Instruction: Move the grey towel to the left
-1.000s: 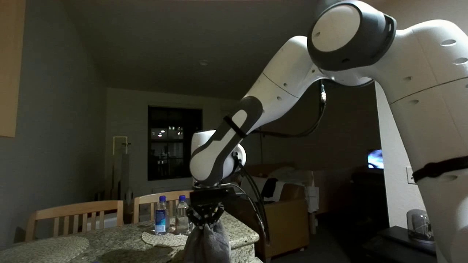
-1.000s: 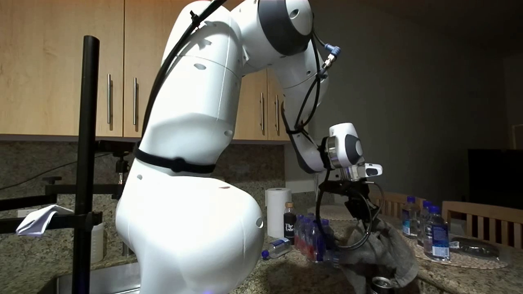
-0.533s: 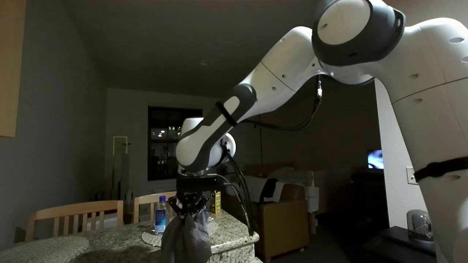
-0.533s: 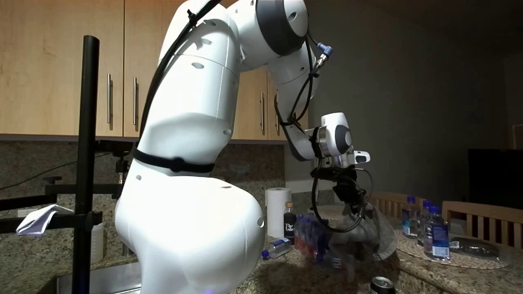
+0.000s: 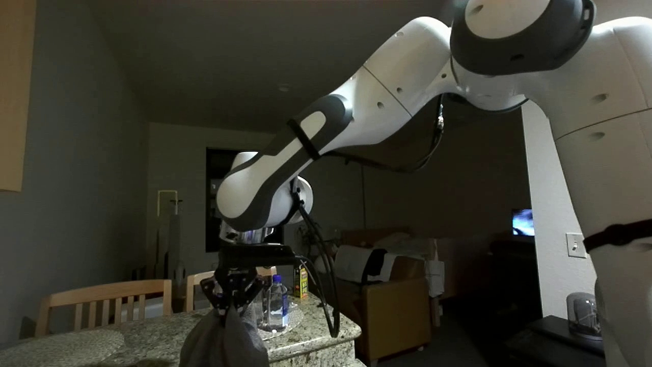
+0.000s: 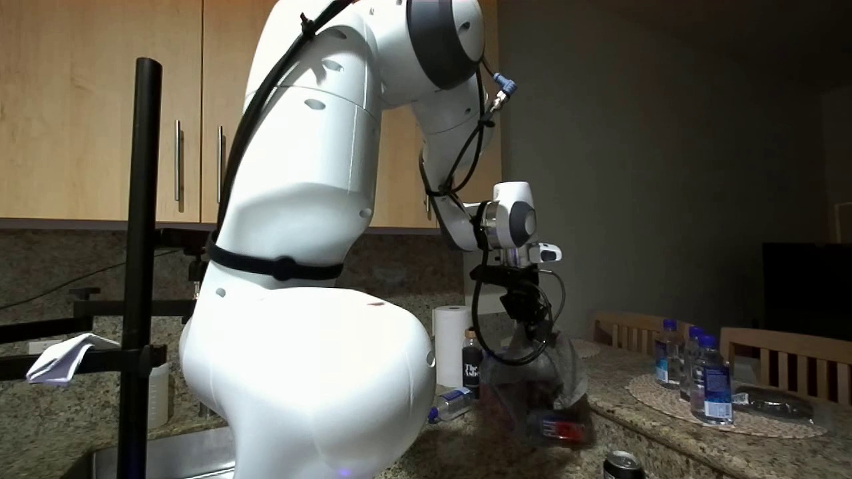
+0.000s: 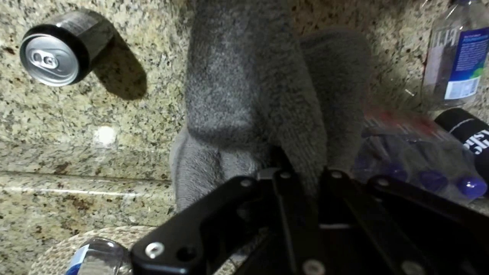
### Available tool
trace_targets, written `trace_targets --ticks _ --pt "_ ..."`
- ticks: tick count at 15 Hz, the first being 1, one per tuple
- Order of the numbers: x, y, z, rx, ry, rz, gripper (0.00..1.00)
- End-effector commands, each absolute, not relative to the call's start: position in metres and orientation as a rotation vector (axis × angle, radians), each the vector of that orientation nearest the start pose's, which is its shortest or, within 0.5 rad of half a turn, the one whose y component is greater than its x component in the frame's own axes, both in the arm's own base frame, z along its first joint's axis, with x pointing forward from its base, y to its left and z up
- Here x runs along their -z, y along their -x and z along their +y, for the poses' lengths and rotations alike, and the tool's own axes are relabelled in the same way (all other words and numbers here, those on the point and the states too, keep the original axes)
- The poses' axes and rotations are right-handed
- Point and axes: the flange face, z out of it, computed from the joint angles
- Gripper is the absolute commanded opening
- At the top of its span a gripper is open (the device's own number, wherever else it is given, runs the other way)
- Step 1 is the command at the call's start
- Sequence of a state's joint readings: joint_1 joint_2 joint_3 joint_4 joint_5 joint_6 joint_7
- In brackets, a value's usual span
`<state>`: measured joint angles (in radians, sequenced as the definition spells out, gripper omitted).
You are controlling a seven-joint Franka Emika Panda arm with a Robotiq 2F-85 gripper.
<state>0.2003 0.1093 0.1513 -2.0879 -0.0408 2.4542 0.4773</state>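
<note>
The grey towel [image 5: 224, 344] hangs bunched from my gripper [image 5: 230, 306] in an exterior view. It also hangs there from the gripper [image 6: 536, 331] in an exterior view, as a loose grey bundle [image 6: 562, 372] above the granite counter. In the wrist view the towel [image 7: 237, 88] fills the middle, and a fold of it runs up between the fingers of the gripper [image 7: 309, 179]. The fingers are closed on that fold. The fingertips themselves are hidden in the cloth. The towel's lower end is out of view in an exterior view.
A black can [image 6: 622, 464] stands on the lower counter. A wrapped bottle pack [image 7: 416, 164], a dark bottle [image 6: 471, 366], a lying bottle [image 6: 454, 403] and a paper roll [image 6: 452, 346] are near the towel. Water bottles [image 6: 711, 386] stand on a woven mat on the raised ledge.
The gripper and the towel have moved left in both exterior views. The towel no longer overlaps the black can and now covers much of the bottle pack.
</note>
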Motion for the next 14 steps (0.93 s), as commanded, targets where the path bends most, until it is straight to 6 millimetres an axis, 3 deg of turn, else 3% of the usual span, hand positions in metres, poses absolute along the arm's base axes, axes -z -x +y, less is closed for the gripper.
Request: trace_targets --ticks 1,8,14 --pt "-0.405 -0.507 0.215 0.308 3.025 0.123 0.09" --pt "-0.397 -0.435 0.265 0.267 3.017 0.053 0.09" --pt "-0.372 -0.406 0.317 0.314 3.054 0.031 0.09"
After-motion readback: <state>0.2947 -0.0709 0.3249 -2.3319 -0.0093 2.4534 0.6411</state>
